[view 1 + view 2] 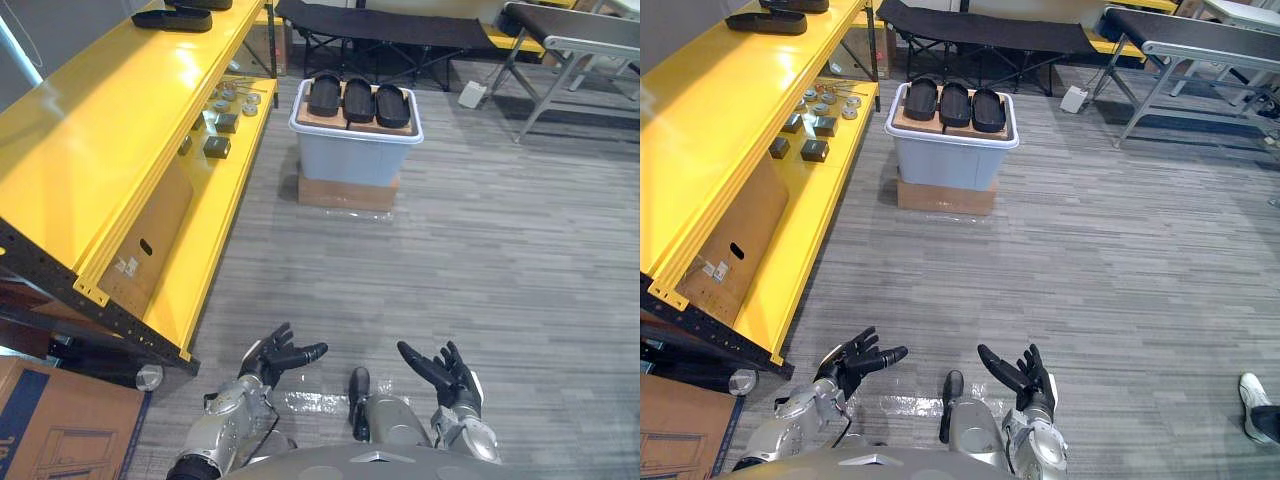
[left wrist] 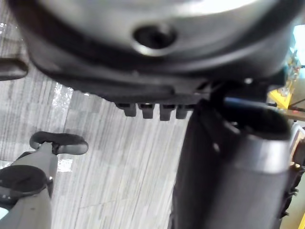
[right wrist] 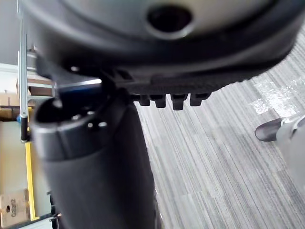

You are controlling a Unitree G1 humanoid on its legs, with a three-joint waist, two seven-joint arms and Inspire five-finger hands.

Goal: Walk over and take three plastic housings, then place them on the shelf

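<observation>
Your left hand (image 1: 280, 355) and right hand (image 1: 445, 375): fingers spread wide, holding nothing, both near. Three black housings (image 1: 359, 100): side by side on the grey bin (image 1: 355, 155), far ahead. Yellow shelf (image 1: 100, 130) edge runs along your left; open floor (image 1: 480, 260) lies ahead and to the right.

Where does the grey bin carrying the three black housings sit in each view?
Left eye view: grey bin upper centre, housings on top.
Right eye view: grey bin upper centre-left, housings on top.
Wrist views: grey floor near the robot.
Shared landmark: yellow shelf, left of the grey bin in both eye views.
</observation>
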